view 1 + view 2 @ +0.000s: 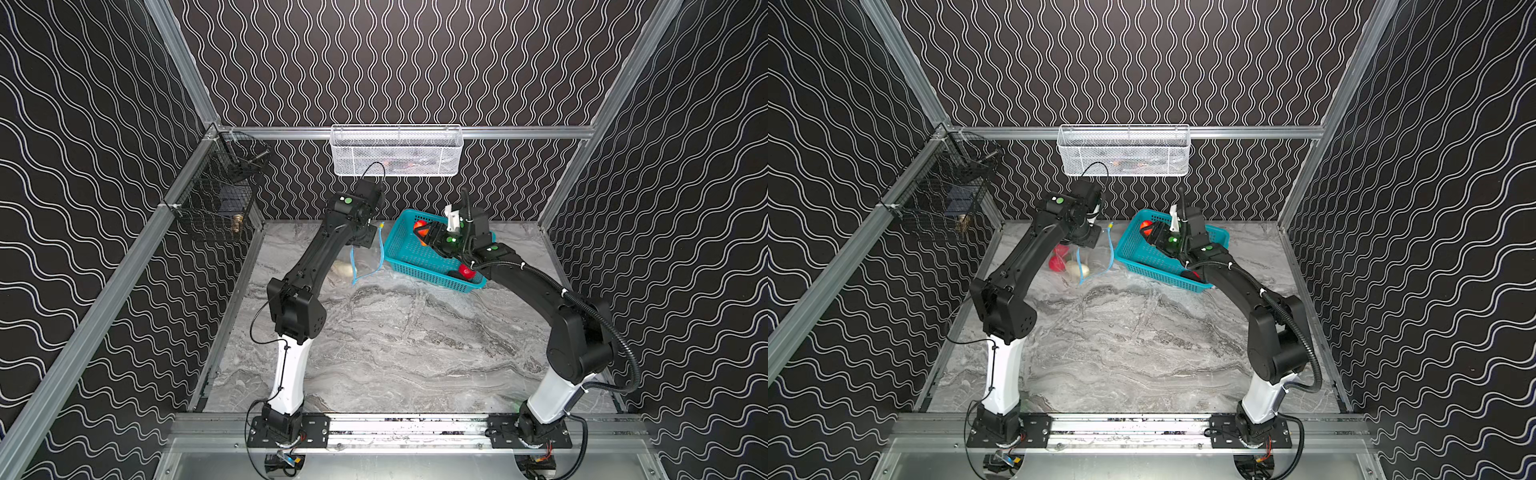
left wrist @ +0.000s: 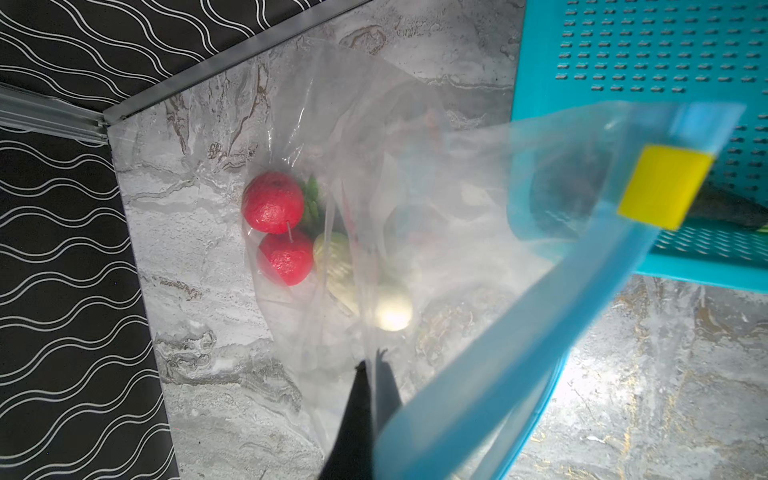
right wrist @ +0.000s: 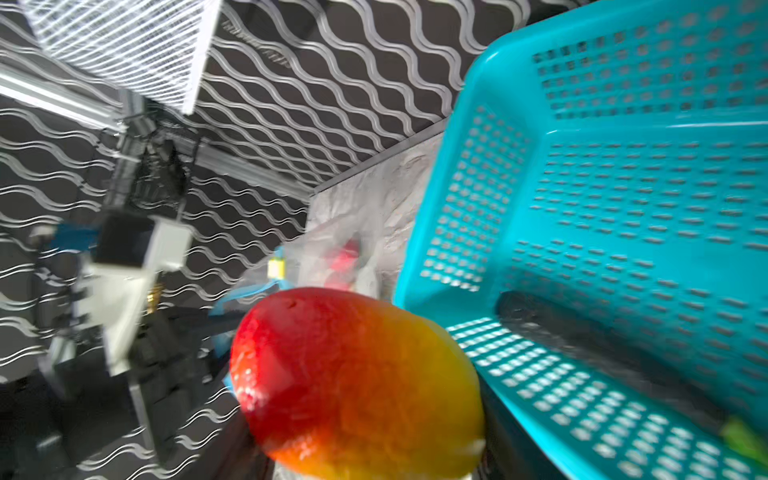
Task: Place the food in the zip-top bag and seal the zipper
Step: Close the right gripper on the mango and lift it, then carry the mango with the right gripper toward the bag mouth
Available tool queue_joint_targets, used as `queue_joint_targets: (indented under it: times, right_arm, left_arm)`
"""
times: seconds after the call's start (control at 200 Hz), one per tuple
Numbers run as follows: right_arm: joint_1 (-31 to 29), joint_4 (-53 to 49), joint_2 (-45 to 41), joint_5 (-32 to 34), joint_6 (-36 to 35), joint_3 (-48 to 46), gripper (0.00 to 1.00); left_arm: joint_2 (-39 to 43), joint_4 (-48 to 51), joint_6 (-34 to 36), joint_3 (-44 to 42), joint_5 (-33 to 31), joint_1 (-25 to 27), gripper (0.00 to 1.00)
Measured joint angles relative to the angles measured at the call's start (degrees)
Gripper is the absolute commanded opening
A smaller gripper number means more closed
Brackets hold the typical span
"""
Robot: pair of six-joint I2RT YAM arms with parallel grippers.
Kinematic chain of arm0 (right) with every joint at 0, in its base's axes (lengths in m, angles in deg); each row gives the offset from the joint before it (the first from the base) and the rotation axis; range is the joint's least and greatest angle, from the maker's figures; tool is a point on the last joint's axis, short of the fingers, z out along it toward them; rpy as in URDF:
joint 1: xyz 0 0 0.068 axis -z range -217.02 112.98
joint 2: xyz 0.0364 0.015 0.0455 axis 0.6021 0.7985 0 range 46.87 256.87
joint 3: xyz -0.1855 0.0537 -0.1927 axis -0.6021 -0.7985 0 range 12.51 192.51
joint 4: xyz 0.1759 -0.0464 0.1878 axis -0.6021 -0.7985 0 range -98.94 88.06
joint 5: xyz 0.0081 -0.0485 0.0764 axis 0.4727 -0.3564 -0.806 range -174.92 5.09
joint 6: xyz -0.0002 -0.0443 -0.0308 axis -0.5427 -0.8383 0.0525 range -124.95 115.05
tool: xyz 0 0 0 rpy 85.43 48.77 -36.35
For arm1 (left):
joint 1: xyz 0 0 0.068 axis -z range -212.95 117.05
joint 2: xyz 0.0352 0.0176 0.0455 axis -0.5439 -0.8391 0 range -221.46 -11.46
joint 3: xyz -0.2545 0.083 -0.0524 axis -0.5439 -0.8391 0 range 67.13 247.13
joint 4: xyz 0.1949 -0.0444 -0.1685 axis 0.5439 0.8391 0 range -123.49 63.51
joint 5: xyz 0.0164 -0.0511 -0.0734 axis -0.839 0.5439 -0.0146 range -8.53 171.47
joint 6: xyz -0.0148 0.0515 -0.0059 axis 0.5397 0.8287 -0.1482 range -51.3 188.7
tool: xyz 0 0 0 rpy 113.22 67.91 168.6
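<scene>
Left wrist view: in the clear zip-top bag [image 2: 415, 124], two red round fruits [image 2: 273, 202], leafy green [image 2: 312, 203], white-green long one [image 2: 338, 270]; bag near the back edge of the tabletop [image 1: 395, 340], just beside the teal basket [image 2: 623, 41]. Left claw [image 2: 374, 370] pinched shut on bag film near the blue zipper [image 2: 498, 374] and yellow slider [image 2: 665, 187]. Right claw [image 1: 422, 235] clamped on red-yellow fruit [image 3: 357, 386] over the basket; dark elongated one [image 3: 582, 332] inside.

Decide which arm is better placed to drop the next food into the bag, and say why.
Right. The right gripper holds a mango above the basket, beside the bag. The left gripper is shut on the bag's mouth, holding it up, so it probably should not let go.
</scene>
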Motion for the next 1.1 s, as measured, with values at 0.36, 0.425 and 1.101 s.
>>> queue_joint_targets:
  times: [0.36,0.425,1.101]
  right_arm:
    - [-4.92,-0.5,0.52,1.79,0.63,1.99,0.39]
    - [-5.57,-0.48,0.52,2.29,0.81,2.1,0.39]
    - [-11.67,2.21,6.91,3.1,4.5,6.29,0.37]
  left_arm:
    - [0.0,0.44,-0.15,-0.09,0.39,0.0,0.0]
    - [-0.17,0.52,-0.15,0.15,0.59,0.0,0.0]
    - [-0.76,1.46,-0.17,1.7,2.34,0.0,0.0]
